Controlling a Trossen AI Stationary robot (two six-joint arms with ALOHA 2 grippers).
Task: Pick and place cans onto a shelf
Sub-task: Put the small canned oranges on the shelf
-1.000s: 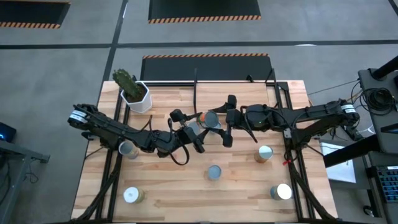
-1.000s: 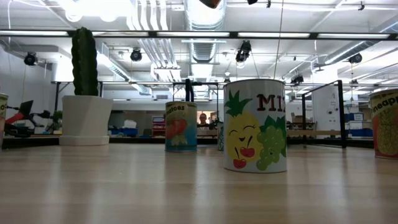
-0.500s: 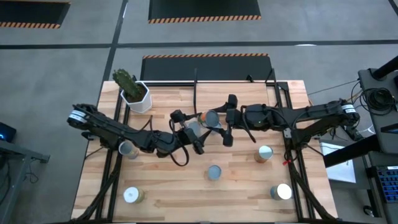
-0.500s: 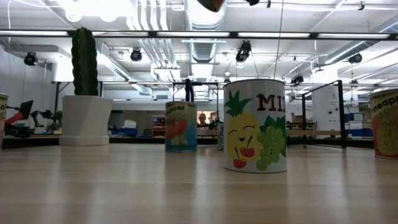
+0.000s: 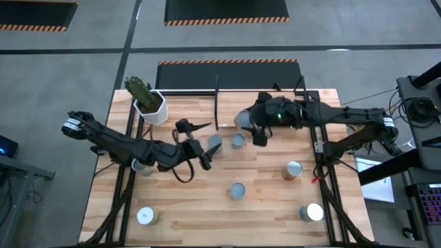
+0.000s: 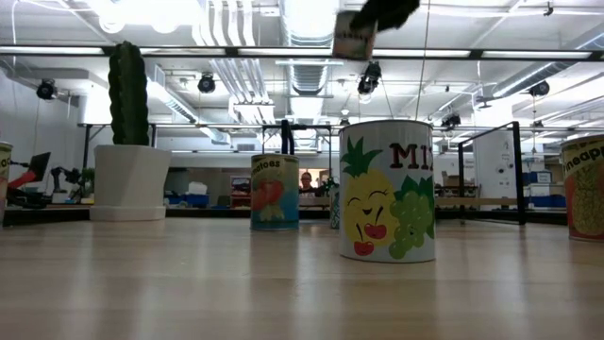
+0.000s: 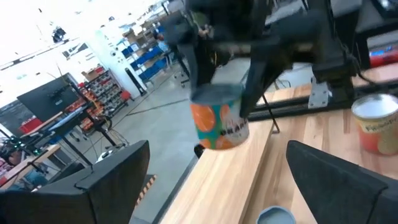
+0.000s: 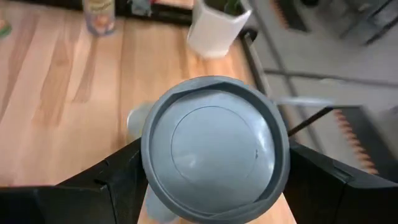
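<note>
My right gripper (image 5: 249,125) is shut on a can with an orange label (image 7: 217,123), held high over the far middle of the table. The can also shows in the low view (image 6: 353,34) and, grey top toward the camera, in the right wrist view (image 8: 214,146). My left gripper (image 5: 202,144) is open and empty at the table's middle left, beside a standing can (image 5: 215,142). Other cans (image 5: 238,141) (image 5: 238,191) (image 5: 294,169) stand on their bases on the table. The shelf's black frame and wood board (image 6: 491,200) show far off in the low view. My right gripper pinches the can between its two fingers (image 8: 118,183), on opposite sides of the wall just below the grey top's rim (image 8: 148,163). The fingers come from above, slanting down. The can is lifted clear of the table, about upright.
A white hexagonal pot with a cactus (image 5: 149,103) stands at the far left corner. More cans stand at the near left (image 5: 145,215), the left (image 5: 141,165) and the near right (image 5: 311,212). A fruit-labelled can (image 6: 389,189) stands close to the low camera.
My right gripper has carried the orange-labelled can toward the table's far edge, still lifted, uncovering a can that stands on the table below. My left gripper has drawn back toward the table's left edge, away from the right gripper.
</note>
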